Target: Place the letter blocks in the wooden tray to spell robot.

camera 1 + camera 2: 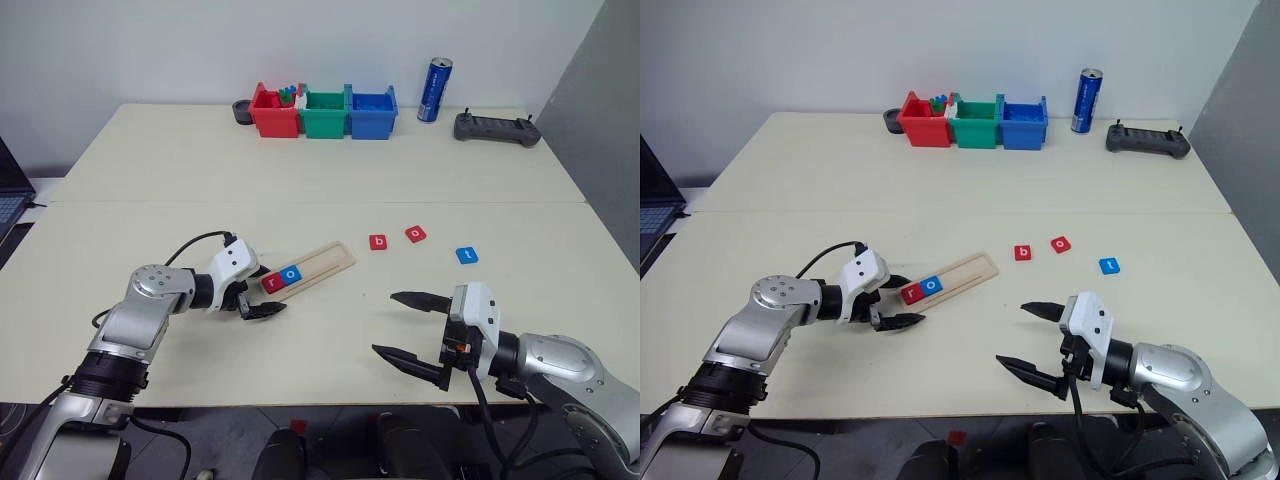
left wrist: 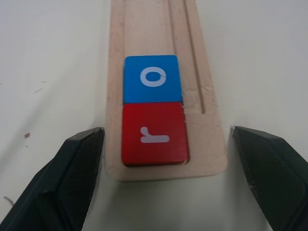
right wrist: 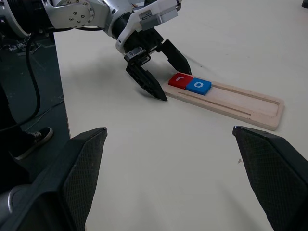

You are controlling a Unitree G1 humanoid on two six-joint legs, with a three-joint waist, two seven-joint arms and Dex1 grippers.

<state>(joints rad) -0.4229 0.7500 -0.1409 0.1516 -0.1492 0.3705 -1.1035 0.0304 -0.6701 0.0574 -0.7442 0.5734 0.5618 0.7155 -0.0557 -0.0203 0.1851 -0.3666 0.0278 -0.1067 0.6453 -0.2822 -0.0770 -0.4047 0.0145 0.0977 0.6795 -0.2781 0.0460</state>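
The wooden tray (image 1: pixel 328 259) lies slanted near the table's middle. At its near end a red r block (image 1: pixel 271 281) and a blue o block (image 1: pixel 291 273) sit side by side in the groove. My left gripper (image 1: pixel 272 290) is open, with one finger on each side of that tray end, and holds nothing. On the bare table to the right lie a red b block (image 1: pixel 378 242), a red o block (image 1: pixel 416 234) and a blue t block (image 1: pixel 466 255). My right gripper (image 1: pixel 384 322) hangs open and empty near the front edge, well short of those blocks.
Red (image 1: pixel 273 112), green (image 1: pixel 325 112) and blue (image 1: pixel 372 112) bins stand in a row at the back. A blue can (image 1: pixel 434 90) and a dark controller (image 1: pixel 496 128) are to their right. A laptop corner (image 1: pixel 8 200) shows at the far left.
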